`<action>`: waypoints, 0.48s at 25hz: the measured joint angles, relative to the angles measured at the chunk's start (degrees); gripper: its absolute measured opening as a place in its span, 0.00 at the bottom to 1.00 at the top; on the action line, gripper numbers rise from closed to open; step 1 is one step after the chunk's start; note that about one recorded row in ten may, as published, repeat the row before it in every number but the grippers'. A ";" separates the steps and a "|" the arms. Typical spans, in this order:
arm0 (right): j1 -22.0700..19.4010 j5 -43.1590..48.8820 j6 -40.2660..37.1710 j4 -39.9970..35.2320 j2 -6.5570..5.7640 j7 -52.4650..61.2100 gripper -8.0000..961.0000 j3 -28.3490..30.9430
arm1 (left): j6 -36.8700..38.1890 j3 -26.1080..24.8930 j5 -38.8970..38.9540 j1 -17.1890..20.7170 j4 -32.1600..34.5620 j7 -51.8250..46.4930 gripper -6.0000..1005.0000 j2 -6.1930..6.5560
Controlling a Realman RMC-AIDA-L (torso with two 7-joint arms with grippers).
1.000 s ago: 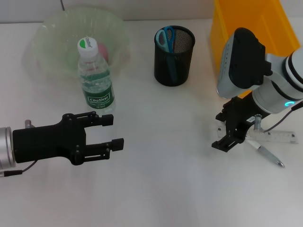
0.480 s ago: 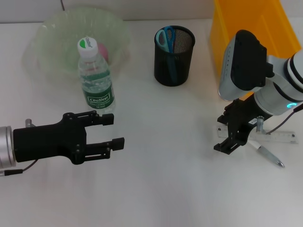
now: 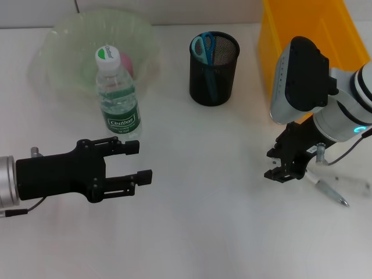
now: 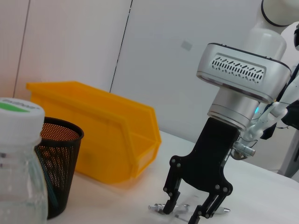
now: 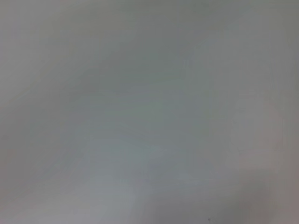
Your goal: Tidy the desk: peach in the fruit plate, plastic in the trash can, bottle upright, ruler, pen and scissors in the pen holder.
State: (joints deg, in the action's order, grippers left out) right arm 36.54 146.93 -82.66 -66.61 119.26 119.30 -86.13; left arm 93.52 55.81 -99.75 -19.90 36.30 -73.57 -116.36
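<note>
Head camera looks down on the desk; left wrist camera faces across it, sharing the pen holder (image 3: 214, 68).

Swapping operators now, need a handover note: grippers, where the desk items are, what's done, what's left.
Right gripper: closing, low over the ruler and pen on the desk's right side, in front of the yellow bin; gripping nothing.
Left gripper: open, empty, idle just in front of the bottle.
Done: bottle upright; peach in the fruit plate; scissors in the pen holder.
Left: ruler and pen into the pen holder. No loose plastic in view on the desk.
</note>
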 joint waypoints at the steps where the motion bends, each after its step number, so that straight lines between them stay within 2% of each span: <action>1: 0.00 0.00 0.00 0.01 0.00 0.00 0.54 0.00 | 0.00 0.00 0.00 0.01 0.00 0.00 0.73 0.00; 12: -0.16 -0.07 0.27 -0.19 0.00 -0.03 0.43 0.47 | 0.00 0.07 0.00 -0.08 -0.01 0.00 0.73 0.00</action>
State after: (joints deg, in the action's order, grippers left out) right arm 36.38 146.86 -82.39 -66.81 119.27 119.27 -85.66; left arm 93.51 55.88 -99.75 -19.98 36.29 -73.57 -116.36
